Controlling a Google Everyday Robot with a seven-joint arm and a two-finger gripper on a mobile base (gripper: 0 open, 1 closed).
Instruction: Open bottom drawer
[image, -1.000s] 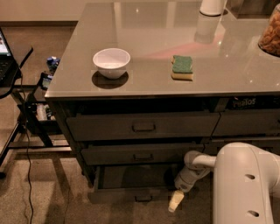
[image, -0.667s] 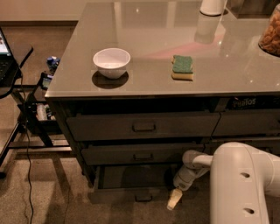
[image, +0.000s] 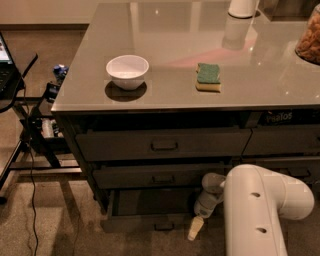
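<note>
1. Leftward was the shift since 1 second earlier: my white arm had slid across the lower right of the view, and the gripper with it, by a little.
2. I saw the grey countertop filling the upper half of the view, with 3 wide drawer fronts stacked beneath it.
3. I saw the 2 taller drawer fronts, the top one and the middle one, both pushed in.
4. I found the bottom drawer pulled partly out toward me, lowest of the 3, with its dark inside showing behind the front panel and its small handle at the centre.
5. I saw the gripper low near the floor, just beside the right end of that drawer's front and right of the handle. It was open; I could not tell whether it touched the panel.
6. I saw 1 white bowl on the countertop's left part.
7. I saw 1 green sponge to the bowl's right, well apart from it.
</note>
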